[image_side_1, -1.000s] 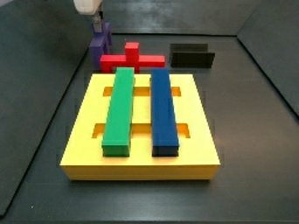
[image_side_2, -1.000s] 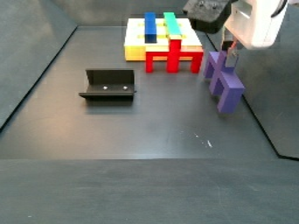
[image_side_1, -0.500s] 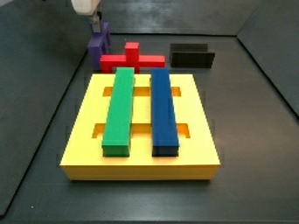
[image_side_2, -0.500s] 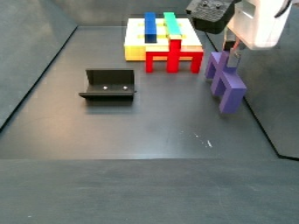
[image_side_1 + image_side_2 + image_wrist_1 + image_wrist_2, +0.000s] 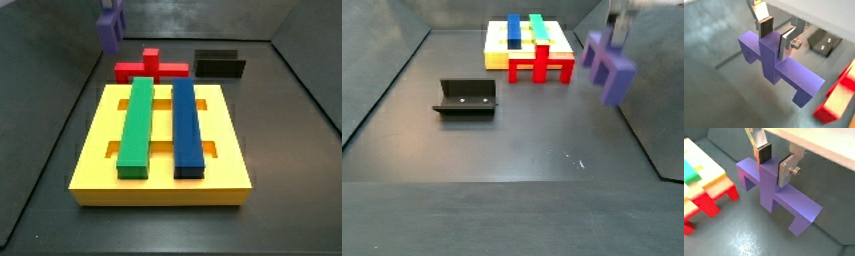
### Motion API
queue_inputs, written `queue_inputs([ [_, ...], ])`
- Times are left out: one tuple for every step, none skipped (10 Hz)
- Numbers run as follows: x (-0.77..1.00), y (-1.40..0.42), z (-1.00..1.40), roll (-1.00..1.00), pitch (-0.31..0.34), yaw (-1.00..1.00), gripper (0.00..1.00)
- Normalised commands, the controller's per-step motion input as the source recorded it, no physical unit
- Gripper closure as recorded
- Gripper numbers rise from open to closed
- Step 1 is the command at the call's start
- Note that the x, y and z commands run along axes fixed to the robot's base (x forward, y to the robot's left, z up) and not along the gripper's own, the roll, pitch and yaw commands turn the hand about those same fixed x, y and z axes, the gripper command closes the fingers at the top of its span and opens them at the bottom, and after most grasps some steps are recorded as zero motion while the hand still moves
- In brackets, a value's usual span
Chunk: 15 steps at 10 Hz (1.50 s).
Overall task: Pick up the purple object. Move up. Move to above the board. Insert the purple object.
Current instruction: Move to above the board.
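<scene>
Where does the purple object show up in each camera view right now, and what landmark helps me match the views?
Wrist view: purple object, centre, its ridge between the gripper fingers.
Wrist view: purple object, centre, again between the fingers.
Side view, top left, above the floor.
Side view, upper right, lifted.
Shared landmark: the red cross-shaped block, seen also at and.

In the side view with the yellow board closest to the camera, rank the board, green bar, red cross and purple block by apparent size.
1. Yellow board
2. Green bar
3. Red cross and purple block, held up by the gripper: both partly hidden and farther away, so unranked.
</scene>
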Motion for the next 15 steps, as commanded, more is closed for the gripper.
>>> queue_inputs([
  [-0.09, -0.02, 1.40, -0.02, 0.020, -0.01, 1.00],
  [-0.06, 0.00, 1.40, -0.04, -0.008, 0.00, 1.00],
  [0.04, 0.01, 0.71, -0.05, 0.059, -0.01, 1.00],
  [0.08, 0.00, 0.35, -0.06, 0.106, -0.01, 1.00],
  [0.78, -1.40, 0.21, -0.02, 0.046, 1.00, 1.00],
  [0.77, -1.40, 0.19, -0.02, 0.048, 1.00, 1.00],
  [0.81, -1.40, 0.17, -0.01, 0.060, 1.00, 1.00],
  [0.83, -1.40, 0.19, -0.02, 0.063, 1.00, 1.00],
  [0.83, -1.40, 0.19, -0.02, 0.065, 1.00, 1.00],
  [0.82, -1.40, 0.20, -0.01, 0.073, 1.00, 1.00],
  [0.86, -1.40, 0.21, -0.02, 0.083, 1.00, 1.00],
  [0.89, -1.40, 0.21, -0.02, 0.091, 1.00, 1.00],
  [0.55, -0.83, 0.13, -0.01, 0.103, 1.00, 1.00],
  [0.35, -0.48, 0.08, 0.00, 0.108, 1.00, 1.00],
  [0.17, -0.24, 0.06, 0.00, 0.103, 1.00, 1.00],
])
